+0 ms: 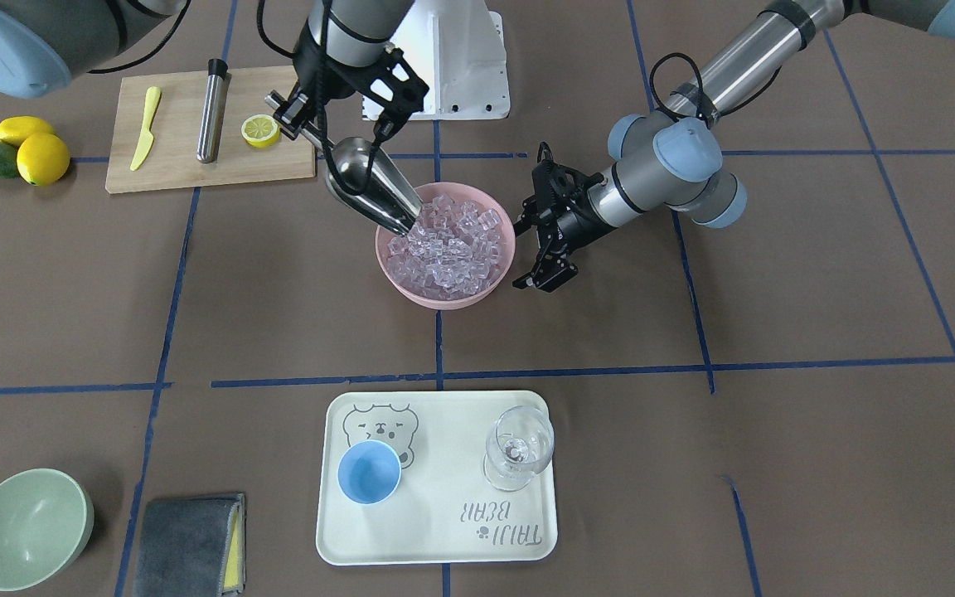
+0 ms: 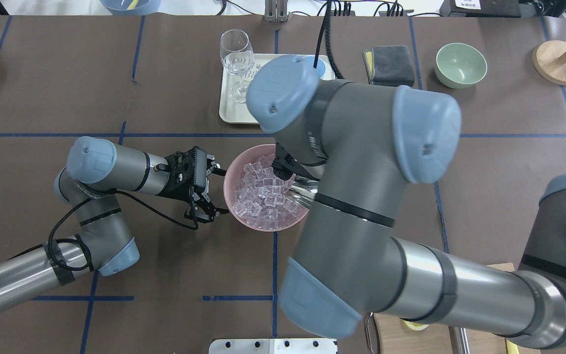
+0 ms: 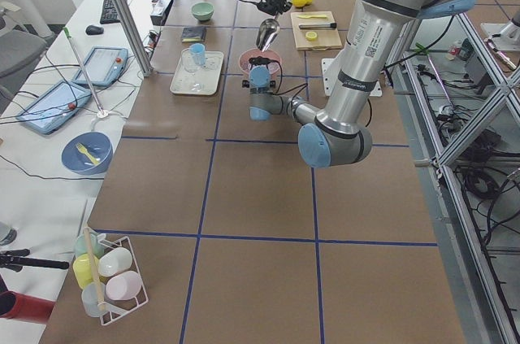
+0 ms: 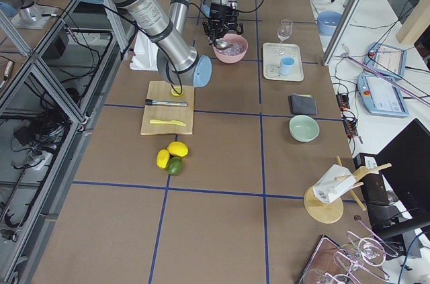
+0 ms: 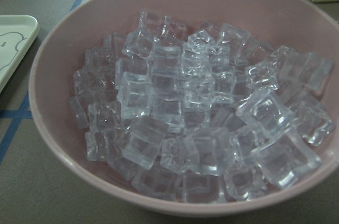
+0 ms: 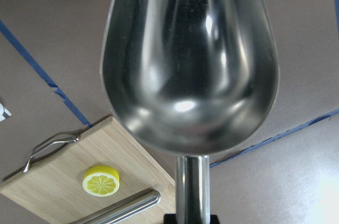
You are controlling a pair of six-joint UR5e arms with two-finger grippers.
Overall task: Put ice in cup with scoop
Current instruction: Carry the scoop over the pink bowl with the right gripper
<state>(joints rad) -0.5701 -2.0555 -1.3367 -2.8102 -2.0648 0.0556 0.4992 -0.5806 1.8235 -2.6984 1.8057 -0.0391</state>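
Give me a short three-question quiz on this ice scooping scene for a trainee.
1. True or false: the cup already holds ice.
2. The tip of the scoop is at: A the pink bowl, B the green bowl, C the wine glass.
3. Which pincer holds the scoop?
Key: 1 false, the cup is empty. 2 A. 3 The right pincer; the left pincer is open beside the pink bowl.

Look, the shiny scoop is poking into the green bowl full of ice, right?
No, the scoop is above the pink bowl full of ice. The green bowl stands empty, far from it. The exterior front-facing view shows this.
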